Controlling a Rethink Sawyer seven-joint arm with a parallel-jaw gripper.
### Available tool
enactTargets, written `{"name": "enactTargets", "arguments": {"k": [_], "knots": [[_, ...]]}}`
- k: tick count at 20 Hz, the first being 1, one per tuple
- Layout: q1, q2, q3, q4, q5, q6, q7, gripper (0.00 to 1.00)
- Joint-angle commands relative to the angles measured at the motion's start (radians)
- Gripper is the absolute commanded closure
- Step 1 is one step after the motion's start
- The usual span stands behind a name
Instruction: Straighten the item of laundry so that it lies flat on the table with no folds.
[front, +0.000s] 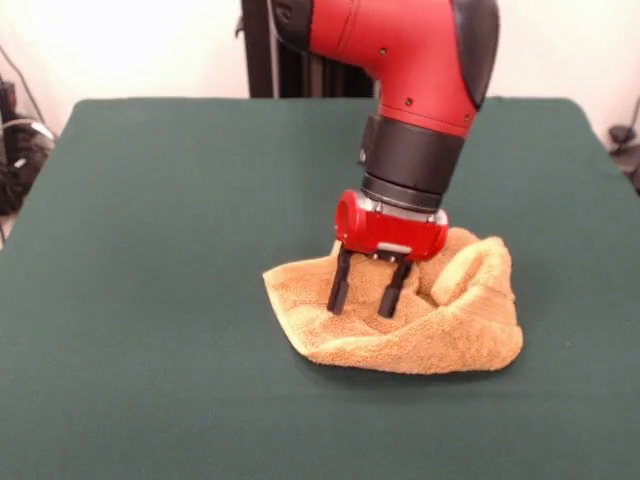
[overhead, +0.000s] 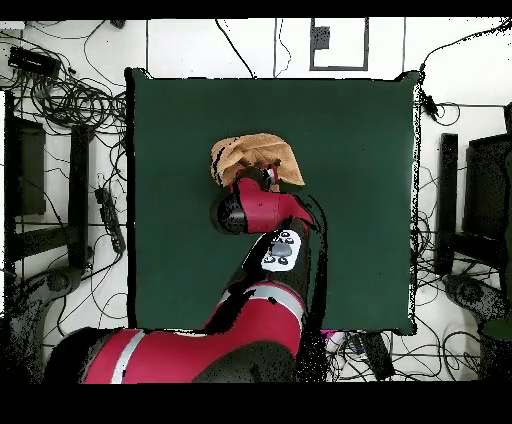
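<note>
Resting on table (front: 150, 200): one crumpled towel (front: 450, 330), one open gripper (front: 366, 300) above.

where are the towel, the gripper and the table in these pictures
towel (front: 450, 335): front view, on the terry surface of its lower right part
gripper (front: 366, 292): front view, midway between the two black fingertips, which stand apart
table (front: 150, 300): front view, on bare green top left of the towel

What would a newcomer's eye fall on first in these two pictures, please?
First, the red and black arm coming down over the middle of the green table. Next, its gripper, fingers apart, planted in the crumpled orange-tan towel, which lies bunched and folded rather than flat.
</note>
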Motion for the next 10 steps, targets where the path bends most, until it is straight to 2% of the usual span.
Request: {"name": "enactTargets", "arguments": {"k": [1,7,10], "knots": [[-0.189,-0.104,0.244,0.119,0.062,0.227,0.163,0.0],[-0.163,-0.138,0.21,0.124,0.074,0.28,0.173,0.0],[-0.112,-0.143,0.134,0.107,0.072,0.276,0.198,0.0]]}}
